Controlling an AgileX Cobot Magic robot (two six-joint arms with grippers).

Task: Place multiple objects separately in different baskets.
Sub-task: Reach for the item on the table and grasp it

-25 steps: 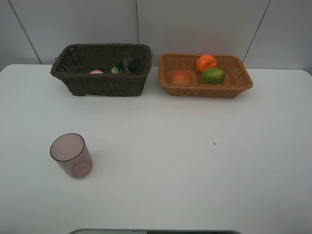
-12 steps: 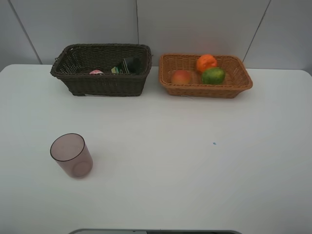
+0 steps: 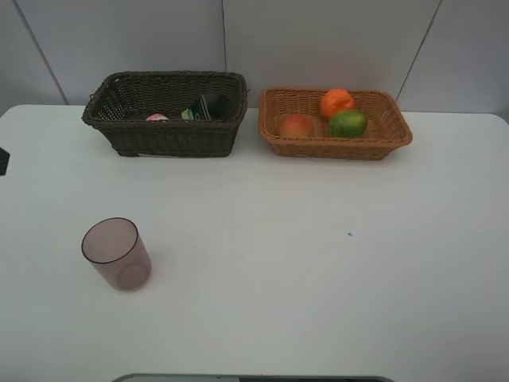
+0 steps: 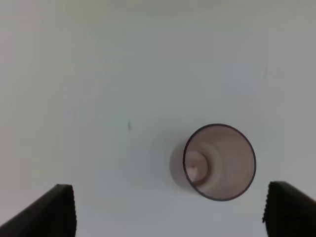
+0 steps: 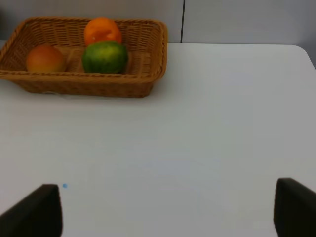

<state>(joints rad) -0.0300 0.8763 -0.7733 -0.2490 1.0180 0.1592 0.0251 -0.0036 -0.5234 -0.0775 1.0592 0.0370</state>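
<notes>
The translucent purple-pink cup [image 3: 116, 253] stands upright on the white table at the front left. In the left wrist view my left gripper [image 4: 170, 212] hangs open above the table, and the cup [image 4: 219, 161] sits below its spread fingers [image 4: 54, 212], touching neither. The dark brown basket [image 3: 179, 139] holds the pink bottle [image 3: 157, 117] and the dark green bottle [image 3: 205, 107]. The light basket [image 3: 334, 147] holds the orange [image 3: 336, 102], the red-orange fruit [image 3: 296, 126] and the green fruit [image 3: 348, 123]. My right gripper [image 5: 165, 212] is open and empty, well short of the light basket [image 5: 89, 84].
Both baskets stand side by side at the table's far edge, against a grey wall. A tiny blue speck [image 3: 349, 234] marks the table right of centre. A small dark part [image 3: 2, 161] shows at the left edge of the high view.
A small dark part has come into the high view at its left edge. The cup, baskets and their contents have not moved.
</notes>
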